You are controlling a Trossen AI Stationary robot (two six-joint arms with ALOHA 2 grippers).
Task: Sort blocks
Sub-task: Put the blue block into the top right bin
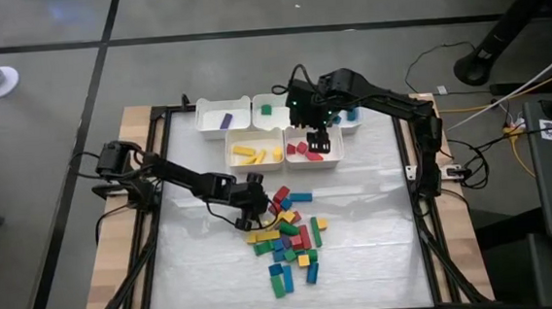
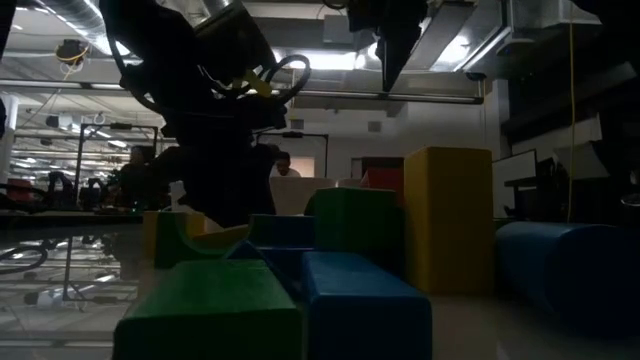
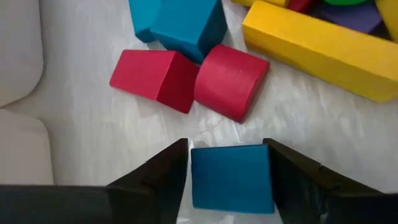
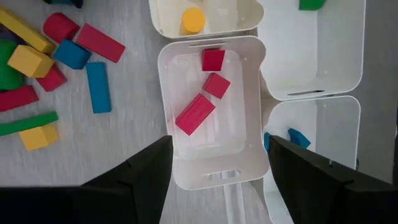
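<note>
1. Blue block sits squarely between the left gripper fingers, on the table; both fingers stand just beside its side faces w/ slim gaps, so jaws bracket it but I can't confirm a firm pinch yet; looks like closing-in stage.
2. Key relation: block is dead centre of the jaws, its faces roughly parallel to the fingers; a straight squeeze should do, no re-aim needed.
3. In high view left gripper is at the pile's 10 o'clock edge; pile of blocks spreads from table centre toward 6 o'clock.
4. Close neighbours: two red blocks lie ahead of the jaws, apart from the blue one; yellow bar further off; lift should clear them, I judge.
5. Right gripper hangs spread wide & empty over the bin w/ red blocks, which holds three red pcs; bins sit at table's 12 o'clock.
6. Left arm is the nearer one to the pile; blue bin, w/ a blue pc inside, is next to the red bin, likely target.
</note>
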